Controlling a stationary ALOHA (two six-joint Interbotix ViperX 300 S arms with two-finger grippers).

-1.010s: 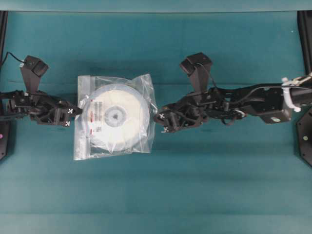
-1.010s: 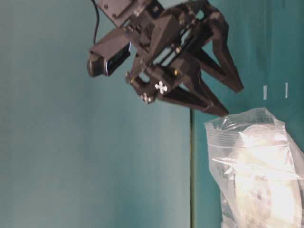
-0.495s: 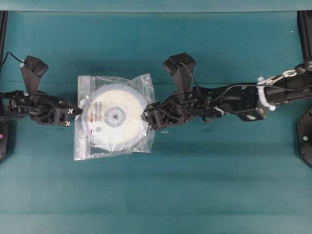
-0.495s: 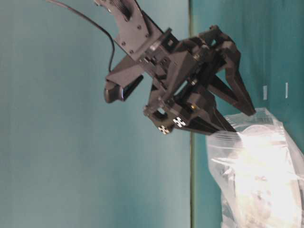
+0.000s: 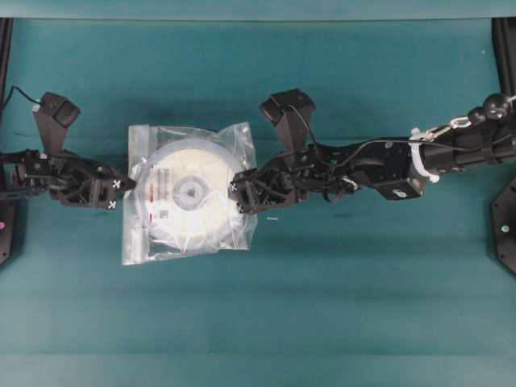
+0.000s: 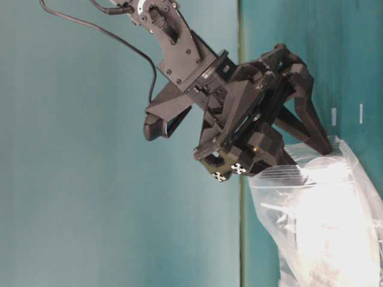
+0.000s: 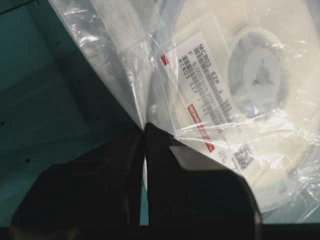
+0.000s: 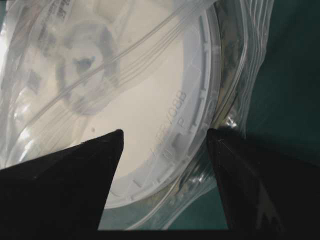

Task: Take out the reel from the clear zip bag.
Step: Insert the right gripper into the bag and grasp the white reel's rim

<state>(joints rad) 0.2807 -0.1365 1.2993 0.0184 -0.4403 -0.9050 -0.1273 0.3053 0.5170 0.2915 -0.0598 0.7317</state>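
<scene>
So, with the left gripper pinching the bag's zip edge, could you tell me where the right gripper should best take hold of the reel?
Probably at the reel's rim nearest the right gripper, coming in level from that side. The disc lies flat in the clear zip bag, and in the right wrist view the open fingers already straddle that edge. The left gripper anchors the opposite side.

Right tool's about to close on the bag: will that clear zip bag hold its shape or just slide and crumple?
The clear zip bag looks thin and crinkled, so it will probably crumple. Its glossy film may slip. The reel inside looks rigid, likely keeping it flat.
</scene>
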